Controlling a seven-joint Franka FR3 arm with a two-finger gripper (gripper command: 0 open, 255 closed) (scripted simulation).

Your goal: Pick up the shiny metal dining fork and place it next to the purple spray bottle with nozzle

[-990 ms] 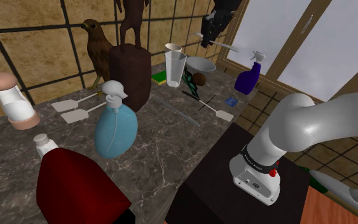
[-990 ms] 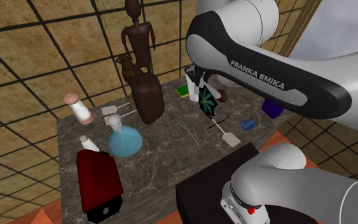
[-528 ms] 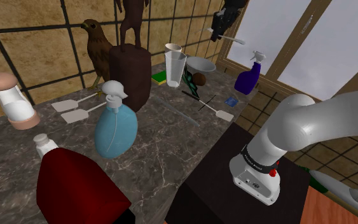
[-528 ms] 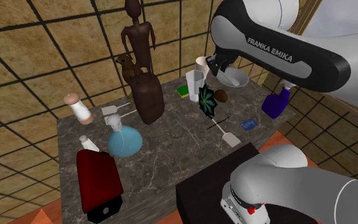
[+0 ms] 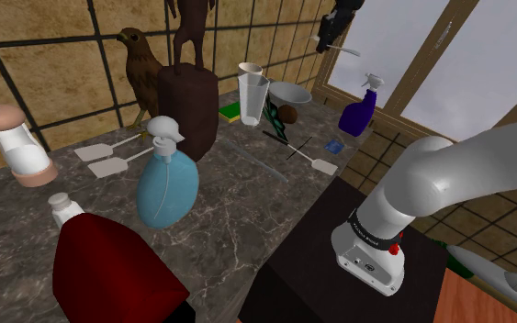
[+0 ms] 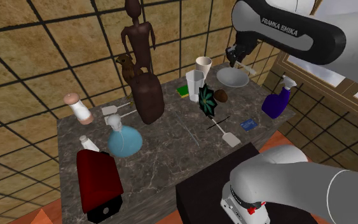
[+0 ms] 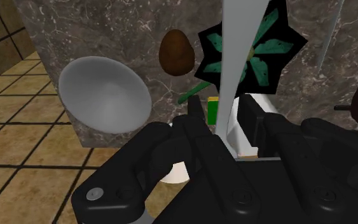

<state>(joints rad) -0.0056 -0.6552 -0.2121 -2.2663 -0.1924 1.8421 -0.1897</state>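
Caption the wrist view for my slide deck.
Hand clasping the pale grey fork, held above a marble table with a grey bowl.

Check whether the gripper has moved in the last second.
Yes. In the shoulder view the gripper, holding the fork, has shifted right, from above the bowl towards the purple spray bottle.

Bare worktop [image 6: 250, 95] lies between the grey bowl [image 6: 233, 78] and the purple spray bottle [image 6: 275, 103]; tall cups [image 6: 194, 81] stand beside the bowl

I count two spray bottles, purple [image 5: 358, 113] and blue [image 5: 167, 180], three white spatulas [image 5: 107, 168] and two cups [image 5: 252, 96]. There is one fork [image 7: 238, 51] and one grey bowl [image 5: 290, 92].
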